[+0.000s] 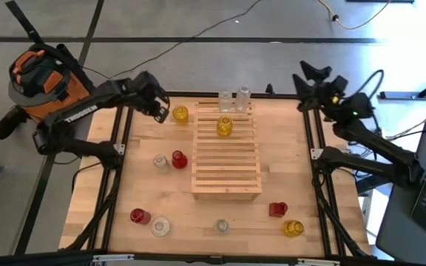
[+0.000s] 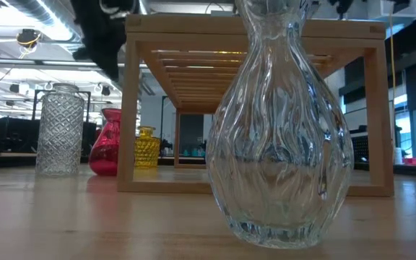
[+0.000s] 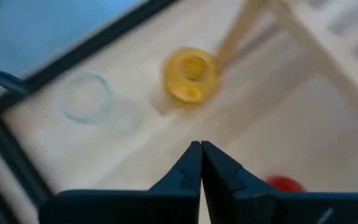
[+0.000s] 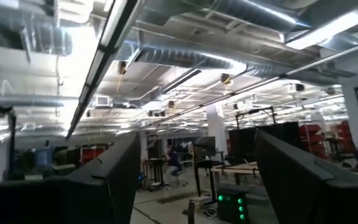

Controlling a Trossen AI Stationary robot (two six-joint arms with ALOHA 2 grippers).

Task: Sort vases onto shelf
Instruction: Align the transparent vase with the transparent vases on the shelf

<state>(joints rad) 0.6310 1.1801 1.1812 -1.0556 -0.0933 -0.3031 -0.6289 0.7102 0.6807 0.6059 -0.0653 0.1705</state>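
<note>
Near the shelf's (image 1: 226, 155) far left corner, my left gripper (image 1: 161, 111) hung just beside a yellow vase (image 1: 180, 114) on the table, fingers pressed together and empty. Another yellow vase (image 1: 225, 126) stood on the shelf. My right gripper (image 1: 307, 76), spread wide, waited off the table's far right corner.

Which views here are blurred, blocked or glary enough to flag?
Left wrist view: motion-smeared, the yellow vase and shelf soft beyond the shut left gripper. Low view: a clear vase close to the lens fills the middle, hiding much of the shelf. Right wrist view: ceiling lights flare; the open right gripper frames only room.
</note>
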